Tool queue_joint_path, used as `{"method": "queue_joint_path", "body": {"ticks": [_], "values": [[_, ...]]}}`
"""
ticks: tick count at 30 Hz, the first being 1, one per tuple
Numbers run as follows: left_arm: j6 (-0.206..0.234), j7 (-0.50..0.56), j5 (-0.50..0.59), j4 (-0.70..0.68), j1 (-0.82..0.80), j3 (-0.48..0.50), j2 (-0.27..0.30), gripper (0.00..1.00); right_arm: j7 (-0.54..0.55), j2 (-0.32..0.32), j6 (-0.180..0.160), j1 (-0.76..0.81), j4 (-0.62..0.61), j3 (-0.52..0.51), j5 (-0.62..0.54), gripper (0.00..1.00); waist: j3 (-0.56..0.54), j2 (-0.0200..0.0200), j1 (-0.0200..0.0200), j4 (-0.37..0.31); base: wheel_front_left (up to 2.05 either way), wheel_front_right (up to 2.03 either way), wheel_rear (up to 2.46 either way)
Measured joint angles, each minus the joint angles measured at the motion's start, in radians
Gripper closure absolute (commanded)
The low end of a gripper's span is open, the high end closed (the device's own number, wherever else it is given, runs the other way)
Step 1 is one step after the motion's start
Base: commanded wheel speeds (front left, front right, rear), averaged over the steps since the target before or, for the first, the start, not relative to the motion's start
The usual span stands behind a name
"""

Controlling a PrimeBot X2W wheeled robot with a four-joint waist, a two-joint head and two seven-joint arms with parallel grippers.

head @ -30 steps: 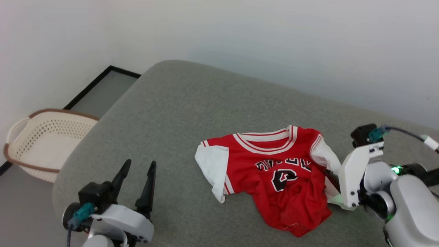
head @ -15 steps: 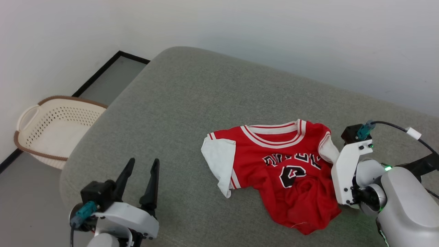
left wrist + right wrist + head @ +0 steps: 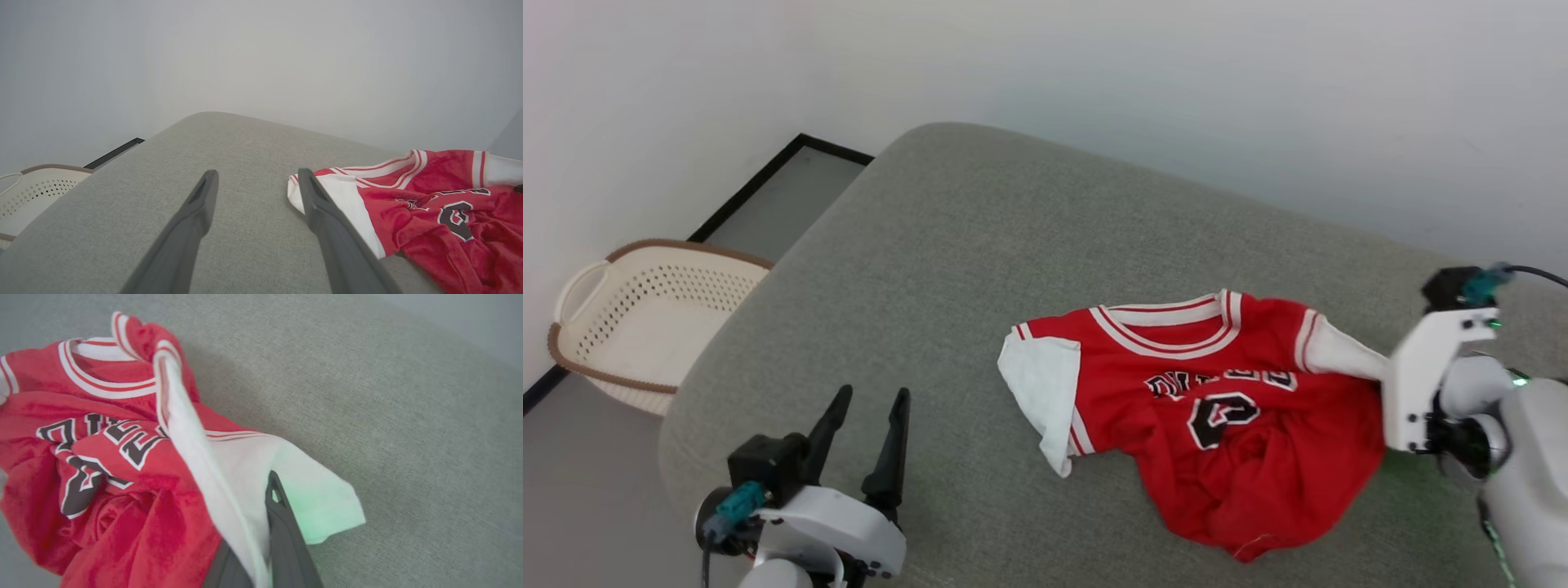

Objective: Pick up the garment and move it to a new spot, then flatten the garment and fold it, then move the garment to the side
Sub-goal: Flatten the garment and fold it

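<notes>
- The garment (image 3: 1225, 425) lies crumpled on the grey cushion (image 3: 947, 245), in its right half and closer to the near edge than to the far edge. The chest faces up and the lower part is bunched.
- The right gripper (image 3: 267, 490) has its fingers closed on the white sleeve (image 3: 294, 465) at the garment's right side, and this sleeve is drawn taut toward the cushion's right edge. One finger is hidden under the cloth, so the pinch probably takes only a thin part.
- The left gripper (image 3: 872, 396) hovers near the cushion's near left corner with its fingers spread and empty, well apart from the other sleeve (image 3: 1041, 392).
- We judge the garment to be light, soft and limp. It will stretch and drag, not rise as one piece, and smooth cloth may slip from a shallow pinch.
- We would take hold at the striped trim (image 3: 1168, 327) or at the shoulder seams, where the cloth is doubled, one gripper at each shoulder.
</notes>
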Motion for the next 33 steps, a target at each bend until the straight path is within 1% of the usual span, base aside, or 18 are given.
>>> {"method": "queue_joint_path", "body": {"ticks": [3,7,15,20,25,28,30,31,33], "values": [[0.000,0.000,0.000,0.005,-0.001,-0.010,0.001,0.00,-0.024,-0.022,0.000,0.012,0.025,-0.057,-0.007,1.00,-0.009,0.0000,0.0000,-0.006,0.00,0.00,0.00],[0.000,0.000,-0.006,0.012,-0.014,-0.037,0.007,0.00,-0.078,-0.053,0.000,0.029,0.055,-0.134,-0.044,1.00,-0.020,0.0000,0.0000,-0.014,0.00,0.00,0.00],[0.000,0.000,-0.037,0.033,-0.037,-0.090,0.026,0.00,-0.128,-0.065,0.000,0.037,0.125,-0.279,-0.116,1.00,-0.025,0.0000,0.0000,-0.020,0.00,0.00,0.00],[0.000,0.000,-0.054,0.044,-0.052,-0.120,0.031,0.00,-0.166,-0.063,0.000,0.018,0.162,-0.348,-0.156,1.00,-0.016,0.0000,0.0000,-0.015,0.00,0.00,0.00],[0.000,0.000,-0.063,0.050,-0.059,-0.142,0.038,0.00,-0.208,-0.066,0.000,-0.010,0.200,-0.387,-0.212,1.00,-0.005,0.0000,0.0000,-0.006,0.00,0.00,0.00],[0.000,0.000,-0.063,0.049,-0.068,-0.146,0.041,0.00,-0.230,-0.060,0.000,-0.022,0.224,-0.404,-0.238,0.92,0.000,0.0000,0.0000,0.000,0.00,0.00,0.00],[0.000,0.000,-0.064,0.049,-0.069,-0.148,0.043,0.00,-0.245,-0.054,0.000,-0.023,0.238,-0.410,-0.252,0.80,0.003,0.0000,0.0000,0.003,0.00,0.00,0.00],[0.000,0.000,-0.066,0.049,-0.069,-0.149,0.043,0.00,-0.256,-0.050,0.000,-0.023,0.247,-0.419,-0.255,0.77,0.005,0.0000,0.0000,0.005,0.00,0.00,0.00],[0.000,0.000,-0.067,0.048,-0.070,-0.151,0.043,0.00,-0.281,-0.055,0.000,-0.023,0.262,-0.435,-0.281,0.76,0.009,0.0000,0.0000,0.007,0.00,0.00,0.00]]}}
